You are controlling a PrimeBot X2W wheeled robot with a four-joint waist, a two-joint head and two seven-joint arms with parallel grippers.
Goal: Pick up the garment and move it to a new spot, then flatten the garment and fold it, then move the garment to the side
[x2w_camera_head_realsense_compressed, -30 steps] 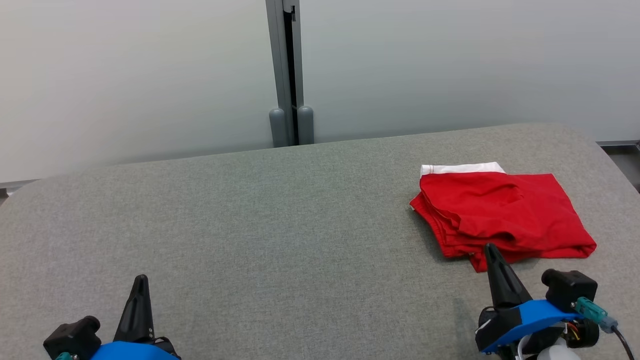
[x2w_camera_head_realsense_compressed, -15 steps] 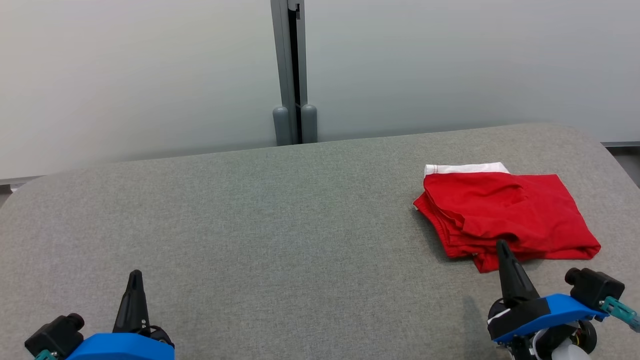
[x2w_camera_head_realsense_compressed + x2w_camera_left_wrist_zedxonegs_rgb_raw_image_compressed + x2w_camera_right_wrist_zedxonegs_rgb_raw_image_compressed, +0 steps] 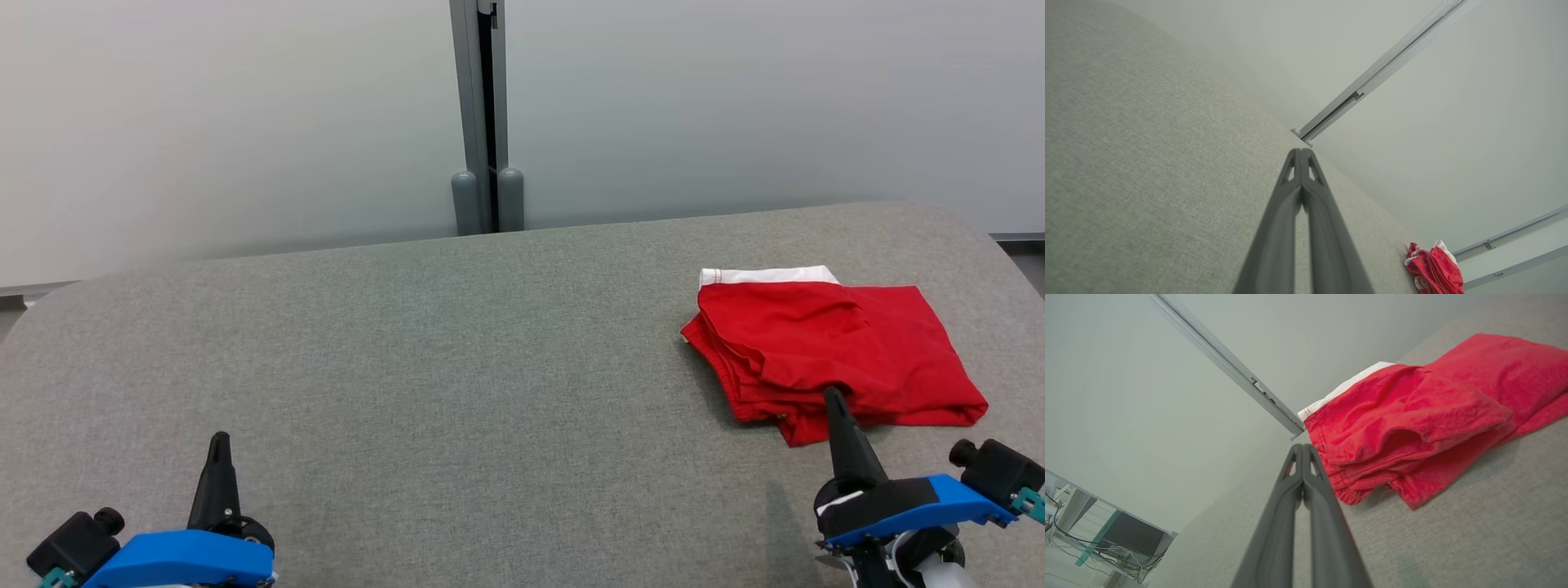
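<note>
The right gripper [image 3: 833, 395] and left gripper [image 3: 218, 439] are pressed together, empty. A stray nudge from the right one could rumple the folded red cloth shorts [image 3: 829, 351] just ahead.

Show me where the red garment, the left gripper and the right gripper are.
red garment [image 3: 824, 343], head view, middle of the folded red cloth.
left gripper [image 3: 218, 443], head view, tips of its shut fingers.
right gripper [image 3: 834, 400], head view, tips of its shut fingers.
</note>
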